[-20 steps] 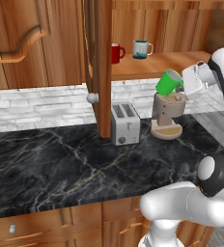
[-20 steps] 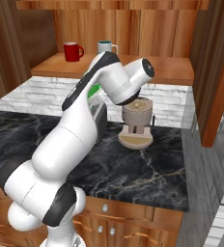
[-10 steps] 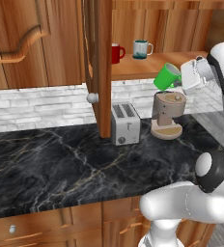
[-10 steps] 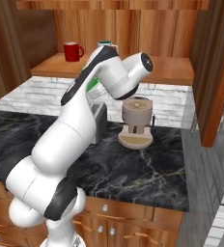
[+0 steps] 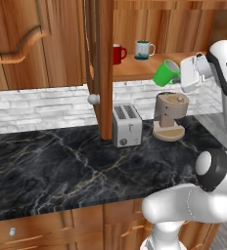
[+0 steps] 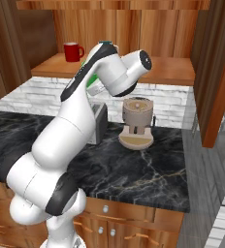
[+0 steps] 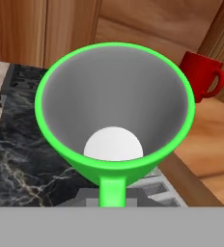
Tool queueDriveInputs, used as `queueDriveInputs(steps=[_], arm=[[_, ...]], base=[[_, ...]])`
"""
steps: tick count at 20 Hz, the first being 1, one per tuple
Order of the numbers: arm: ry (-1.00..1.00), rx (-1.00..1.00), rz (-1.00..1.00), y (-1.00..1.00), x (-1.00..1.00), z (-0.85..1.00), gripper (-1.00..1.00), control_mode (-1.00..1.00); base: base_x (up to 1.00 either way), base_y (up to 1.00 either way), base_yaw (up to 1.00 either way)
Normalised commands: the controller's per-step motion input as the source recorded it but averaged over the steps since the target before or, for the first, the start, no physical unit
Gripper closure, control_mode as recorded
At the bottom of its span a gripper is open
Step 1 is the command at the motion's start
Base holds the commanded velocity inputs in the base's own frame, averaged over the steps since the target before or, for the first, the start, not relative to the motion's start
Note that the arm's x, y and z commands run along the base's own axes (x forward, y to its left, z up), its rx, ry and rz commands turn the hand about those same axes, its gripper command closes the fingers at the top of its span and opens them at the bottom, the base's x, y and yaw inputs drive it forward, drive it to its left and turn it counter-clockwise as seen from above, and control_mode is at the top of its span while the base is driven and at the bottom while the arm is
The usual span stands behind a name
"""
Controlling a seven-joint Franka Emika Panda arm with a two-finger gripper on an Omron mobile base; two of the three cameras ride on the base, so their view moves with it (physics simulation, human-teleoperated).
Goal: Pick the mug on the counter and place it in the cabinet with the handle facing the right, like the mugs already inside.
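You have the green mug (image 5: 166, 73) pinched in the claw (image 5: 180, 74), lifted well above the worktop (image 5: 61, 171) and just in front of the cabinet (image 5: 149, 29) shelf edge. It lies tipped on its side, mouth toward the hand. Level it before it goes in, and roll the wrist so the handle (image 7: 112, 190) ends at 3 o'clock, matching the red mug (image 5: 117, 53) and the teal mug (image 5: 143, 49). Aim for bare shelf at 3 o'clock of the teal one. The arm reaches high, with the wrist bent sideways over the coffee machine (image 5: 169, 116); keep clear of it.
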Motion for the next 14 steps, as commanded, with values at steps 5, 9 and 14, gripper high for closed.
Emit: queueDriveInputs(steps=[5,9,14], arm=[[-0.06,0.01,0.00,0.07,0.12,0.13,1.00,-1.00],[-0.02,0.00,0.00,0.07,0.15,0.15,1.00,-1.00],[0.00,0.00,-0.01,0.03,0.13,0.07,1.00,-1.00]], base=[[0.00,0.00,0.00],[0.00,0.00,0.00],[0.00,0.00,0.00]])
